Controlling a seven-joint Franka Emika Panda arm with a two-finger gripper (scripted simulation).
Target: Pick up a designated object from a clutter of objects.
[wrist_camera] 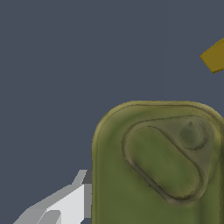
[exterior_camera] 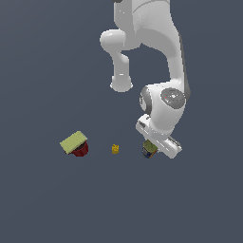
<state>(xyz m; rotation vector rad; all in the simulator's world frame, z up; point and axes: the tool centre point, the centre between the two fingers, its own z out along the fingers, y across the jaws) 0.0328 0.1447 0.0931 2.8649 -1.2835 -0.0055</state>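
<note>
Simulated pick from clutter, one Franka arm. The designated object, a small metal can with an olive-green pull-tab top and a blue label with red and white patches (exterior_camera: 149, 150), stands upright on the plain dark grey surface (exterior_camera: 42, 199) toward the exterior view's right, directly under the white arm's wrist. To its left, well apart, lie a tiny yellow piece (exterior_camera: 115, 149) and, farther left, a yellow-green flat box (exterior_camera: 73, 141) resting tilted on a dark red cup (exterior_camera: 80, 151).

Handling, as a judgement: the can looks rigid and compact, with smooth and probably slippery label walls; it should tolerate a firm squeeze without deforming. The flat side walls below the rim offer the best hold, taken across the narrower width and low enough that the rim does not cam the pads upward. Its weight cannot be judged from these renders.

The jaws (exterior_camera: 153, 151): the white hand sits low, its body covering part of the can in the exterior view. In the wrist view the can's top (wrist_camera: 159, 166) fills the lower right of the frame at very close range, and one pale finger (wrist_camera: 65, 205) shows just beside one wall, with no gap to be seen. The opposite finger is out of frame, so whether the jaws are spread, closing or clamped cannot be told.
</note>
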